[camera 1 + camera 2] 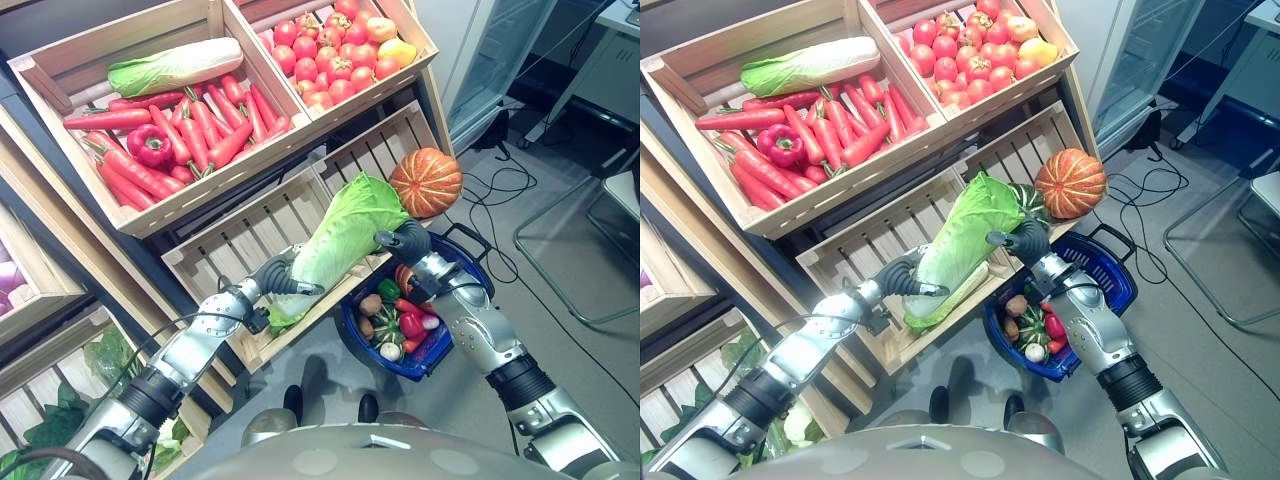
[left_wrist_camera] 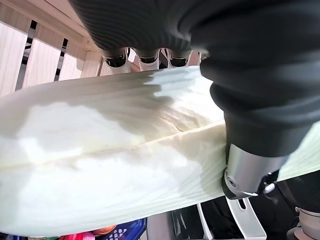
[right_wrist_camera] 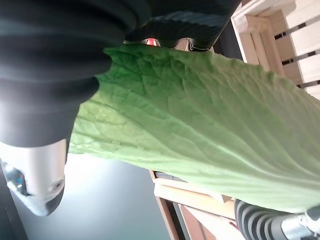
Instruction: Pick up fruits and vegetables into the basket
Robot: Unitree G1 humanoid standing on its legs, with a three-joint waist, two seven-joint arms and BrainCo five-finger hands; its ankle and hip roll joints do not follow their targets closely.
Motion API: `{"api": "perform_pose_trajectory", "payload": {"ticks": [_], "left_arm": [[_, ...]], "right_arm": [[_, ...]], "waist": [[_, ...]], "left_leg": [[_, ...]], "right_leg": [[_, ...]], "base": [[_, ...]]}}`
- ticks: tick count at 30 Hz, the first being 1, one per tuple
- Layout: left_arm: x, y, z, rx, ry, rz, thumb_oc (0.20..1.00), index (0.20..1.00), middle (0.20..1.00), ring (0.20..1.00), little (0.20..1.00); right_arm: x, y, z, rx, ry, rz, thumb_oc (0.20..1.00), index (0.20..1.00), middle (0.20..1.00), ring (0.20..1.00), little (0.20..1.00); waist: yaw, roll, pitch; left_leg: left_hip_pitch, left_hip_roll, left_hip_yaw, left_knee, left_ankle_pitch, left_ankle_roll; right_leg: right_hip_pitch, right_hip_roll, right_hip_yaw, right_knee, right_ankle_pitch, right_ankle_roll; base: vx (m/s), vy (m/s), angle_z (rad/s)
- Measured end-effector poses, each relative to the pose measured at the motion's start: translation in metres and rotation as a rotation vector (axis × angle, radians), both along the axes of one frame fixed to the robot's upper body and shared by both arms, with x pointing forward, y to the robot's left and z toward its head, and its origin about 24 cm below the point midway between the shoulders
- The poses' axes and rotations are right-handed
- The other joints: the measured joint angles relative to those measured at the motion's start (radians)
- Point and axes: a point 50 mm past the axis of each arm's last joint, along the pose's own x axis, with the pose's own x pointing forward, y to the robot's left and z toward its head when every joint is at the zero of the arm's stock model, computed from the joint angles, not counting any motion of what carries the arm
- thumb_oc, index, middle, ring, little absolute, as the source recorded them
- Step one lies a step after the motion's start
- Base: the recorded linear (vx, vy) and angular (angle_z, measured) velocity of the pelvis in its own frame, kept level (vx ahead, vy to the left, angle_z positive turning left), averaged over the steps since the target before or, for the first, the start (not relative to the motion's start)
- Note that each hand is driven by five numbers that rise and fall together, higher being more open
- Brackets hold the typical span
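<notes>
Both eye views look steeply down at slanted wooden crates (image 1: pixel 200 215); both wrist views press against one pale-green leafy cabbage (image 2: pixel 115 160).

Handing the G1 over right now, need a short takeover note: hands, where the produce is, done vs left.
Left hand: shut on the napa cabbage, near its pale stem end.
Right hand: against the cabbage's leafy end; finger state unclear.
Cabbage is held in the air over the lower crate, beside the blue basket on the floor.
Done: several small vegetables already in the basket.
Left: get the cabbage into the basket; pumpkin, carrots and tomatoes remain on the shelves.
</notes>
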Motion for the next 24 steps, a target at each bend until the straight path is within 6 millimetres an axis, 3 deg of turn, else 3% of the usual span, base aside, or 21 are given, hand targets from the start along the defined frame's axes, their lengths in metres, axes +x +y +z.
{"api": "perform_pose_trajectory", "payload": {"ticks": [7, 15, 24], "left_arm": [[-0.001, -0.005, 0.004, -0.019, 0.003, -0.014, 0.2, 0.2, 0.2, 0.2, 0.2], [-0.009, -0.004, -0.001, -0.139, -0.029, 0.132, 0.2, 0.2, 0.2, 0.2, 0.2], [-0.011, -0.004, -0.002, -0.157, -0.007, 0.13, 0.2, 0.2, 0.2, 0.2, 0.2]], "right_arm": [[-0.002, 0.005, -0.002, 0.099, 0.056, 0.019, 1.0, 1.0, 1.0, 1.0, 1.0], [-0.006, 0.017, -0.009, 0.269, 0.149, -0.006, 1.0, 1.0, 1.0, 1.0, 1.0], [-0.009, 0.017, -0.013, 0.281, 0.17, 0.005, 1.0, 1.0, 1.0, 1.0, 1.0]], "waist": [[-0.001, 0.0, -0.011], [0.0, 0.001, -0.029], [0.008, 0.0, -0.032]], "left_leg": [[0.0, 0.0, 0.001, -0.001, 0.0, 0.0], [-0.02, 0.0, 0.002, 0.0, 0.002, 0.002], [-0.022, 0.0, 0.007, 0.0, 0.001, 0.002]], "right_leg": [[-0.001, 0.0, 0.001, 0.0, -0.001, 0.001], [-0.021, -0.001, 0.002, 0.0, 0.0, 0.0], [-0.026, -0.002, 0.006, 0.0, -0.003, 0.006]], "base": [[0.0, 0.0, 0.0], [0.0, 0.0, 0.0], [0.0, 0.0, -0.01]]}}
